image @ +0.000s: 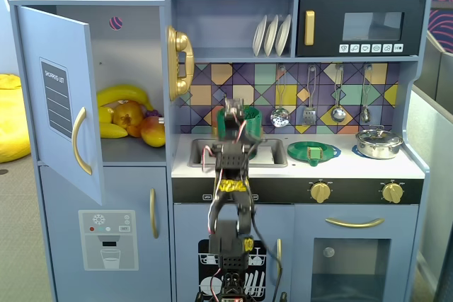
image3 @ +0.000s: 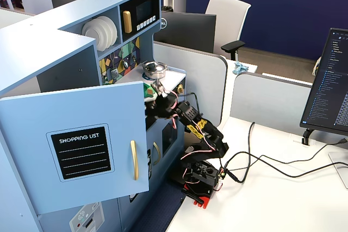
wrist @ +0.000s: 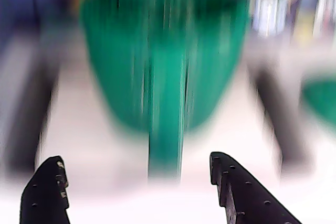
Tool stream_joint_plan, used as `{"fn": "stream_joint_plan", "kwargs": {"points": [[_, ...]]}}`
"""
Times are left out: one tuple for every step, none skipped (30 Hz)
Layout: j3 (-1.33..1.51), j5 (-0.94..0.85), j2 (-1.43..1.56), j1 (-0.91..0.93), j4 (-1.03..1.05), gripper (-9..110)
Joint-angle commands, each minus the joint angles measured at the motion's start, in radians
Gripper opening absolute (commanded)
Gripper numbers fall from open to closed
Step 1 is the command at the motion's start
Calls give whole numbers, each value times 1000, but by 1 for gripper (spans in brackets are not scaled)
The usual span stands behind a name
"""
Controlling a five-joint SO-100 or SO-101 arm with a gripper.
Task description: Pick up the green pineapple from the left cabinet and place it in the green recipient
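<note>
The tall blue-grey toy-kitchen cupboard [image: 106, 83] is seen with its door [image: 60, 97] swung wide open toward the left of a fixed view, gold handle and shopping-list label facing out. On its shelf, yellow plastic bananas [image: 120, 95] and orange-red round toy fruits [image: 141, 126] are piled toward the back and right. The small green pineapple cannot be made out there or anywhere else; where it lies cannot be told.

The black two-finger gripper [image: 237, 119] is raised over the grey sink basin [image: 269, 153], directly in front of the tall dark-green ribbed plastic cup [wrist: 163, 56]. In the wrist view, heavily motion-blurred, both black fingertips [wrist: 47, 187] are seen spread wide apart at the bottom edge, nothing between them, the cup's ribbed handle centred in the gap beyond.

To the right of the sink, a flat green dish [image: 313, 152] and a steel pot [image: 379, 144] occupy the counter. Open counter is left along the front edge.
</note>
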Motion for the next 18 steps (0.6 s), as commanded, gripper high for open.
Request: {"fn": "stream_joint_plan", "kwargs": {"points": [[173,-9,146,15,176,24],[250,-14,179,21,187,23],[325,-2,207,23,189,22],[407,26,236,23,189,21],[491,48,267,23,176,20],[574,72,290,23,152,20],[652,80,308,25,129,19],[721,75,330,26,110,19],[781,80,354,23,91,18],[831,101,376,17,75,17],[874,120,388,9,69,16],[914,121,408,8,74,15],[939,118,434,8,101,14],[939,150,451,-2,155,11],[939,184,449,-15,186,9],[939,192,456,-21,225,8],[939,212,463,-29,267,6],[940,224,474,-38,308,3]]}}
